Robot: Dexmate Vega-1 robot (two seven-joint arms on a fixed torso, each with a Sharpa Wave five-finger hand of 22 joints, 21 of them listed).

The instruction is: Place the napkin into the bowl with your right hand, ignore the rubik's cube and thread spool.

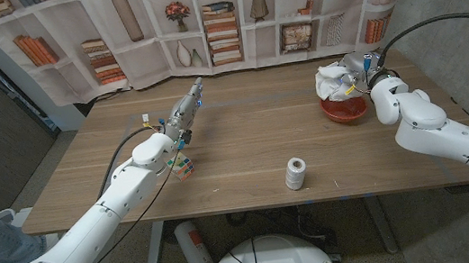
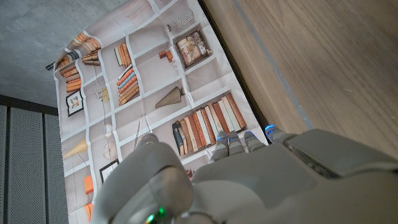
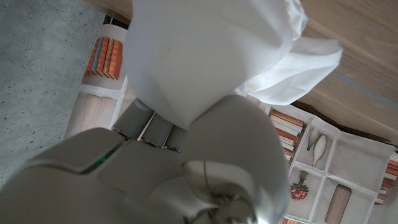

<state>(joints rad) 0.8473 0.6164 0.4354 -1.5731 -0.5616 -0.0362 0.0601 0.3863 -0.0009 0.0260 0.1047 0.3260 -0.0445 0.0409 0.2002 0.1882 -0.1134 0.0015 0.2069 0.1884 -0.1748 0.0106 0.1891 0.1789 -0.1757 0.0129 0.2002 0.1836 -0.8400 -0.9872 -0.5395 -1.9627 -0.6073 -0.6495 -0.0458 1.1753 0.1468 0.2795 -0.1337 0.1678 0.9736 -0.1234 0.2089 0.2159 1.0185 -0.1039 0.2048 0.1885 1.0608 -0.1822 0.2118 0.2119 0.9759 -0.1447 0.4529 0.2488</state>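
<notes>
The white napkin (image 1: pixel 333 78) is bunched over the red bowl (image 1: pixel 345 108), at about 2 o'clock on the tabletop (image 1: pixel 246 148). The right hand (image 1: pixel 361 69) pinches the cloth. I judge it light, soft and easily crumpled; best held by a gathered fold. The left hand (image 1: pixel 184 109) is empty, fingers extended.

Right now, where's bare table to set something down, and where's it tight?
Widest bare patch: table center, between the left robot hand, the thread spool and the red bowl. Also free: the near edge between Rubik's cube and spool. Crowded: the far right corner, where the right robot hand holds the napkin over the bowl.
</notes>
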